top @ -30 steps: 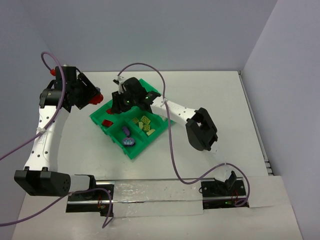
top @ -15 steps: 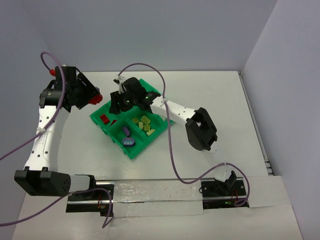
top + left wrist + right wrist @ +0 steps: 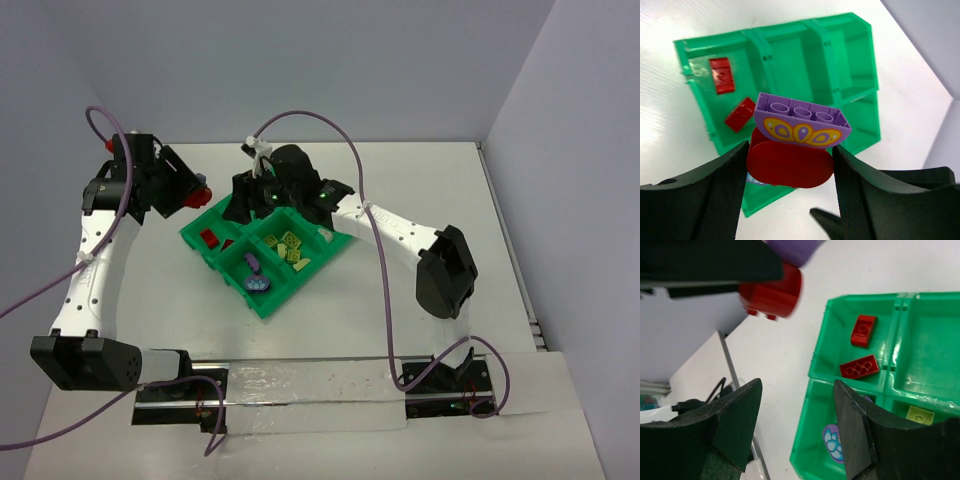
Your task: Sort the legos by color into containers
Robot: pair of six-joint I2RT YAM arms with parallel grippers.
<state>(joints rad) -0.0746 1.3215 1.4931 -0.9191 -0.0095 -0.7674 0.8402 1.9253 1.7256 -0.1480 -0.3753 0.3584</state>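
Purple brick stuck on a red brick sits clamped in my left gripper, with the tray below and ahead. Dropped whole, one colour lands wrong. My right gripper gapes empty above the tray, near enough to collide.

Far bins of green tray beneath right arm; purple brick half off-frame

A white table with a matte top fills the scene, evenly lit, with only soft shadows. Plain pale blue-grey walls enclose it: the far wall, the left wall and the right wall. A glossy reflective strip runs along the table's near edge.
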